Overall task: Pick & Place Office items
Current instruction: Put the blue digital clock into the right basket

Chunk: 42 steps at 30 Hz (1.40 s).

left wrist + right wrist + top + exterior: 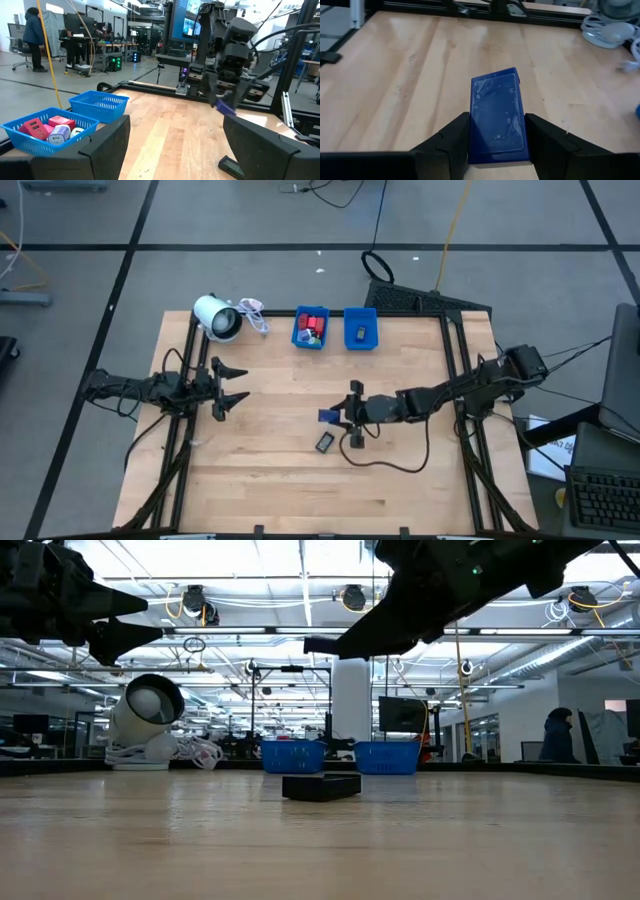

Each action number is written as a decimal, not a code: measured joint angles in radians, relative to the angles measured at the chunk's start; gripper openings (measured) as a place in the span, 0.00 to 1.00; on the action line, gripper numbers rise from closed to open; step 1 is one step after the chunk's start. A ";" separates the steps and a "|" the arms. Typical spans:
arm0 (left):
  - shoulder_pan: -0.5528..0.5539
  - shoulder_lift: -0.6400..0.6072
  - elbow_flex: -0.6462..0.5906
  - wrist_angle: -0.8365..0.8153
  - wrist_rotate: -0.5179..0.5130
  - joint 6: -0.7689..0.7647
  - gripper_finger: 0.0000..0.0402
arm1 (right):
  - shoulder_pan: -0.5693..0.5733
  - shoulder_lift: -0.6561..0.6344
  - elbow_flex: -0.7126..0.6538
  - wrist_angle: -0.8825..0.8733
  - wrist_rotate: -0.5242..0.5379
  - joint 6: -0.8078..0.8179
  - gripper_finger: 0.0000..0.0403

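Seen from above, the right tool reached over the middle of the wooden surface, clamped on a blue block at its tip. Just beside that tool, toward the front edge, a dark block lay flat on the wood. Well ahead of the tool, at the far edge, stood two blue bins: the left bin held red and pale pieces, the right bin one dark piece. A white roll lay to the left of them. The left tool hung at the left side, its fingers spread apart and holding nothing.

At table height, the dark block rested on the surface beneath the raised right arm, with both bins behind it.

From the left wrist, its own fingers stood wide apart; the right tool faced them, carrying the blue block.

From the right wrist, the blue block sat between the two fingers, above the wood.
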 joint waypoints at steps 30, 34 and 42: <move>0.000 0.000 0.000 0.000 0.000 0.000 0.81 | -0.266 0.000 0.001 0.000 0.000 0.000 0.41; 0.000 0.000 0.000 0.000 0.000 0.000 0.81 | -0.294 0.000 0.001 0.000 -0.001 0.000 0.41; 0.000 0.000 0.000 0.000 0.000 0.000 0.81 | -0.356 0.000 0.001 0.000 -0.001 0.000 0.41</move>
